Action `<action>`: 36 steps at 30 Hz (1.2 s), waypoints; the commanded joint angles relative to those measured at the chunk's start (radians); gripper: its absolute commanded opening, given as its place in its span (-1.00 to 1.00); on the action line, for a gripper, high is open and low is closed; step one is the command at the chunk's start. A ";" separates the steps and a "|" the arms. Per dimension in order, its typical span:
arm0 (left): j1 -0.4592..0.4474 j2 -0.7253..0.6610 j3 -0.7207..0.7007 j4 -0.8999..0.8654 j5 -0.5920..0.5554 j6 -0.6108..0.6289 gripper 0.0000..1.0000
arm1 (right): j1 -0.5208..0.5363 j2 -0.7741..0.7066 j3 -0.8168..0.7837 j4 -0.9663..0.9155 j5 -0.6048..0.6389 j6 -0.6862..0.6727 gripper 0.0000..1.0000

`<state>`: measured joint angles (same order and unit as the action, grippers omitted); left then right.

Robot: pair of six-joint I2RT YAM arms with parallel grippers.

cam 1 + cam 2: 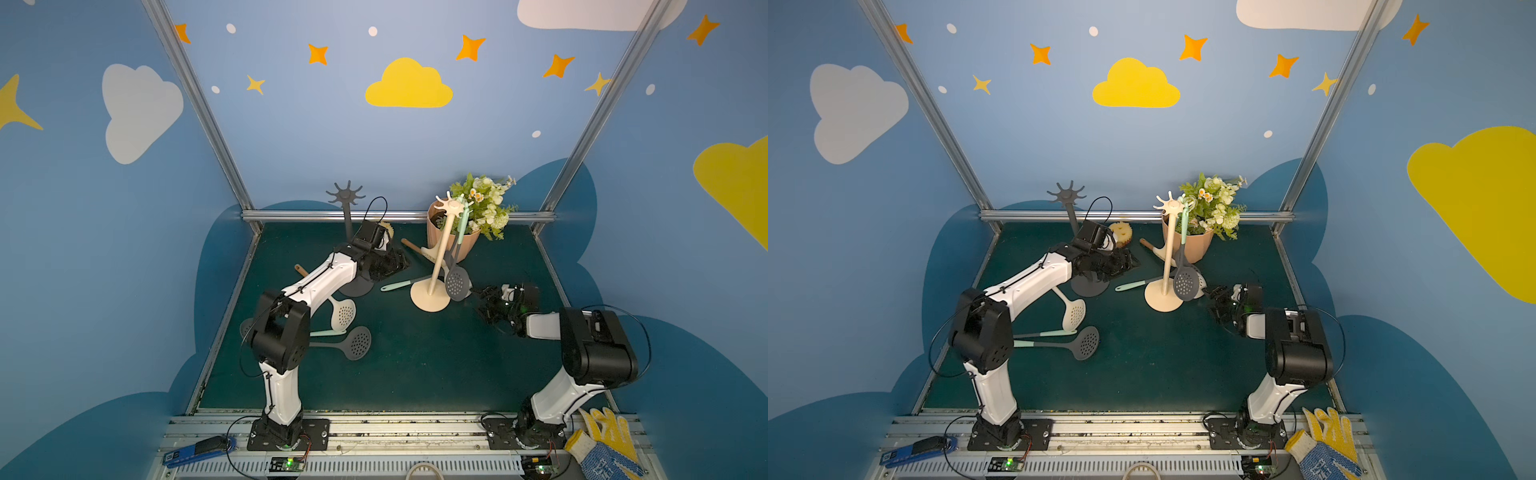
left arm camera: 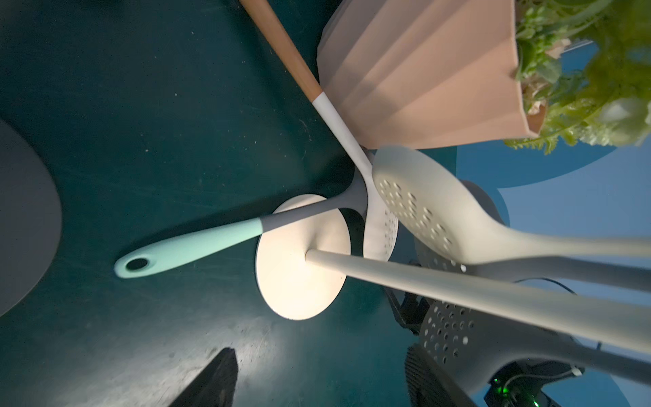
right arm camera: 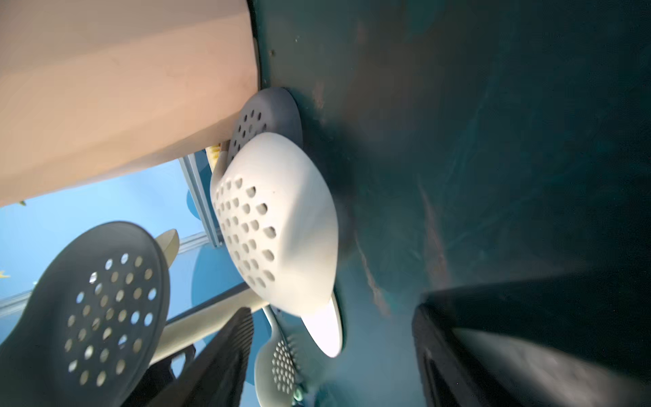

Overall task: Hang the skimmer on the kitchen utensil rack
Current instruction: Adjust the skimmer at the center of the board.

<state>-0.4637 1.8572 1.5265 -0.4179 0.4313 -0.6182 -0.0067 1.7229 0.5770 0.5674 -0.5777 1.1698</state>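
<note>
- Table [image 1: 415, 374]: the dark green top lies under both grippers and carries everything here.
- Cream rack [image 1: 439, 253]: it stands upright between the two grippers. Its broad round foot is likely what keeps the tall pole from tipping under hung weight.
- Dark rack [image 1: 345, 194]: it stands just behind the left gripper, with its foot partly under that wrist. Its prongs are bare.
- Pot [image 1: 471, 243]: it sits beyond the cream rack from both grippers (clutter, by my reading).
- Hung skimmer [image 1: 457, 284]: the end of its mint handle sits over a top prong of the cream rack. The grey head therefore dangles low by the foot, just ahead of the right gripper's tips. I cannot tell whether they touch.
- Pale skimmer [image 2: 415, 201]: it shows blurred, close ahead of the left gripper, with its handle running along the pole. It seems hung too, but the top views hide it.
- Mint skimmer [image 1: 397, 285]: it lies flat on the table with its handle end nearest the left gripper, so it looks an easy next pick.
- White skimmer [image 3: 278, 229]: it is propped on its edge straight ahead of the right gripper, between the rack foot and the pot.
- Right gripper [image 1: 481, 297]: its jaws are spread wide with nothing between them.
- Left gripper [image 1: 395, 262]: its jaws are apart and empty (only table shows between them).
</note>
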 commanded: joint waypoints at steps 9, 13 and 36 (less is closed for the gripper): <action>0.002 -0.165 -0.121 0.040 -0.001 0.031 0.54 | 0.062 0.235 -0.074 0.561 0.094 0.310 0.43; 0.005 -0.179 -0.115 0.044 0.011 0.034 0.54 | 0.084 0.299 -0.082 0.694 0.135 0.376 0.40; 0.027 -0.214 -0.162 0.099 0.061 0.002 0.51 | 0.120 0.251 -0.101 0.768 0.232 0.414 -0.41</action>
<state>-0.4423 1.6718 1.3743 -0.3325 0.4816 -0.6140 0.1112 1.9984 0.4923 1.3029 -0.3756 1.5772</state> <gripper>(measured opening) 0.755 0.303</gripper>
